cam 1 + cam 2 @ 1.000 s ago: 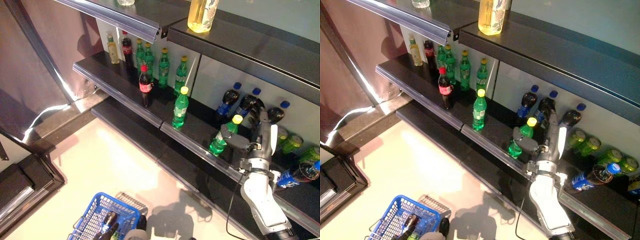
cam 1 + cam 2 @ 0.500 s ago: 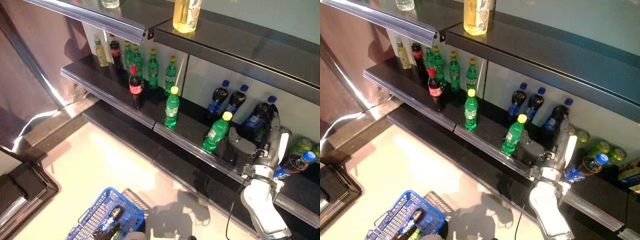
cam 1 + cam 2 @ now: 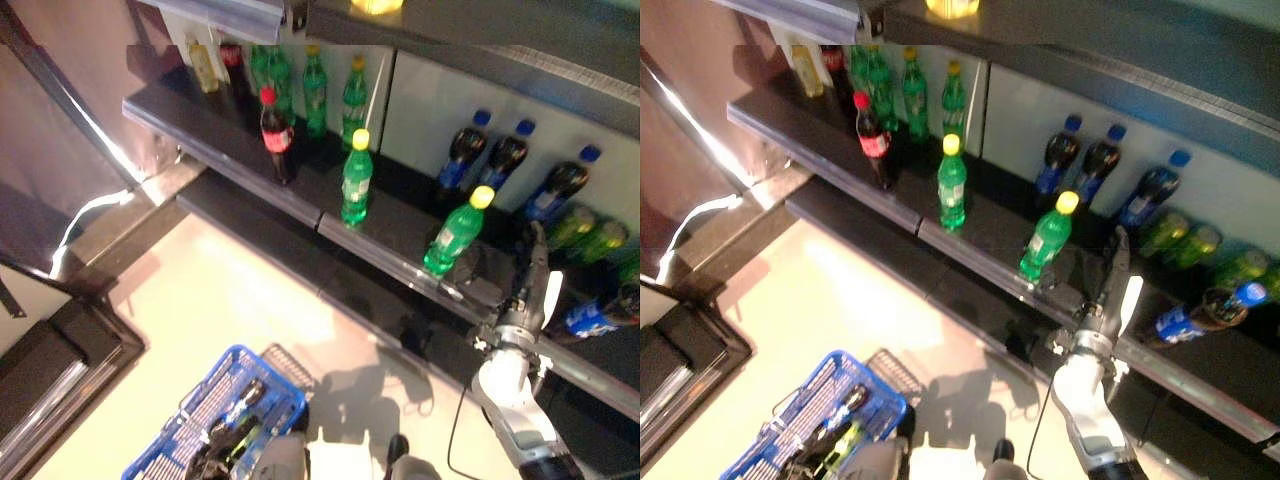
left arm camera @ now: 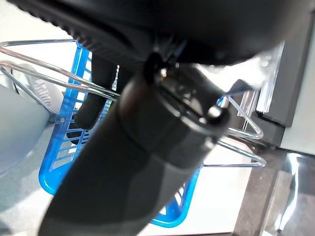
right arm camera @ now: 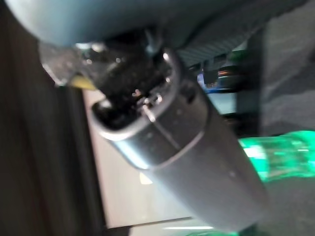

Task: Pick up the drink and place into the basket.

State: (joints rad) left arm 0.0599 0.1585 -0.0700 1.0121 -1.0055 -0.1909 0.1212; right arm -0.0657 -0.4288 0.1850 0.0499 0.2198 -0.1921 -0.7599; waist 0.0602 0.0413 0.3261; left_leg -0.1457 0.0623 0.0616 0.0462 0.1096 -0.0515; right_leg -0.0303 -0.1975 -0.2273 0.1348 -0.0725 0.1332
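Now the right hand is beside the green bottle.
Fingers straight, apart from the bottle; left hand's fingers curl round the blue basket's wire handle.

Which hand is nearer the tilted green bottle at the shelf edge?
Right. The right hand is on the shelf just beside the green bottle; the left hand is far below, at the blue basket.

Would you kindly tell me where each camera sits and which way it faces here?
Left and right eye views: on the head, looking down at the shelf, green bottle, blue basket and right hand.
Left wrist view: along the left hand, curled on the basket's handle.
Right wrist view: along the right arm toward the green bottle.
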